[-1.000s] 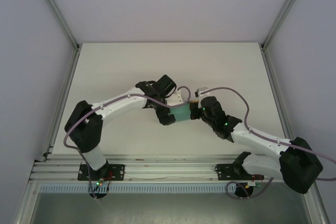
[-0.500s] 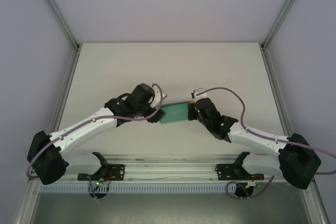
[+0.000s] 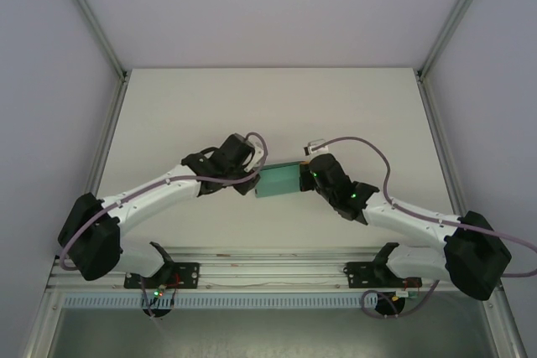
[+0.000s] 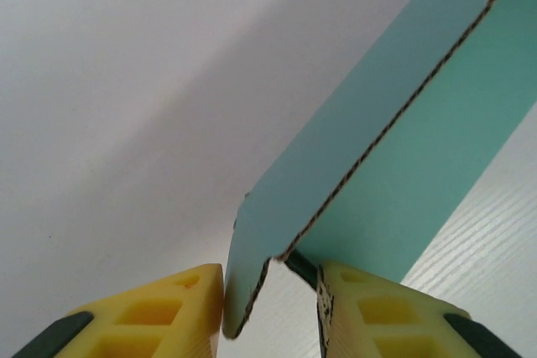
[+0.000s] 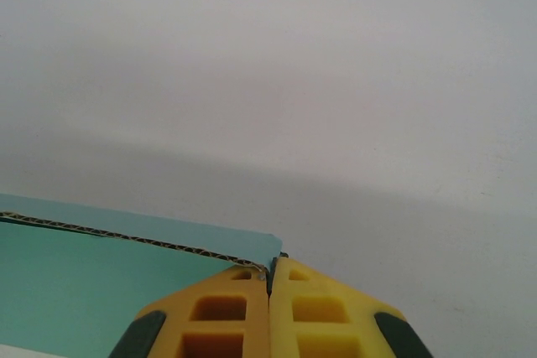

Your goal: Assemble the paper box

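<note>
The teal-green paper box (image 3: pixel 278 180) hangs between the two grippers over the middle of the white table. In the top view my left gripper (image 3: pixel 250 180) is at its left end and my right gripper (image 3: pixel 309 175) at its right end. In the left wrist view the box (image 4: pixel 419 148) runs up to the right; a bent flap (image 4: pixel 243 282) lies against one yellow finger and a wall touches the other, so the left gripper (image 4: pixel 270 278) is closing around that end. In the right wrist view the right gripper (image 5: pixel 270 267) is shut, pinching a corner of the box (image 5: pixel 84 282).
The white table (image 3: pixel 210 106) stretches bare behind and to both sides of the box. Aluminium frame posts (image 3: pixel 92 27) rise at the left and right edges. The mounting rail (image 3: pixel 268 270) with both arm bases runs along the near edge.
My left arm has drawn back to the left, bringing its gripper from above the box to its left end, and its jaws have narrowed onto it. The right gripper has barely moved.
</note>
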{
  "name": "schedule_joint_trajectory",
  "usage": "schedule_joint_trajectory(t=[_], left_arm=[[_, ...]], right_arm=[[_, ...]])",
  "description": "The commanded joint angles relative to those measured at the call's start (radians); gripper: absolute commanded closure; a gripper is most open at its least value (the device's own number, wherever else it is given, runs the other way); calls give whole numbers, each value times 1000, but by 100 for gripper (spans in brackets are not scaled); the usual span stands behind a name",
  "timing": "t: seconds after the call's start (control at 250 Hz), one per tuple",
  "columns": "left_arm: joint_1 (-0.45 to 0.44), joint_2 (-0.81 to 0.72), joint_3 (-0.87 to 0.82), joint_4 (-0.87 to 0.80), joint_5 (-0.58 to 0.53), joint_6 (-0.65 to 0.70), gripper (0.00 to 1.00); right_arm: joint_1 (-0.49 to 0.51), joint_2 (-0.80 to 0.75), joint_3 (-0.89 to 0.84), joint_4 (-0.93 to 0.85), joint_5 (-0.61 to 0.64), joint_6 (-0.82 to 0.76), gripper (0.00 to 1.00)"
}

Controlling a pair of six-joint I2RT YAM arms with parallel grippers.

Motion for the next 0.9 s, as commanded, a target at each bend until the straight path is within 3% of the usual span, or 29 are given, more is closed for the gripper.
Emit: schedule_joint_trajectory(t=[0.0, 0.124, 0.264, 0.424, 0.524, 0.704, 0.895], left_arm=[[11, -5, 48, 2, -23, -19, 67], [19, -2, 63, -7, -35, -23, 67], [24, 8, 75, -32, -40, -35, 79], [24, 23, 66, -49, -33, -53, 82], [24, 34, 67, -49, -41, -79, 100], [22, 25, 73, -31, 5, -175, 100], [24, 45, 96, -93, 53, -405, 100]], right_arm=[[8, 24, 13, -99, -15, -11, 100], [8, 29, 19, -108, -18, -11, 100], [9, 30, 23, -112, -17, -11, 100], [8, 36, 26, -112, -16, -6, 100], [8, 36, 25, -114, -20, -2, 100], [12, 40, 29, -131, -8, 0, 100], [80, 51, 32, -161, 115, -6, 100]])
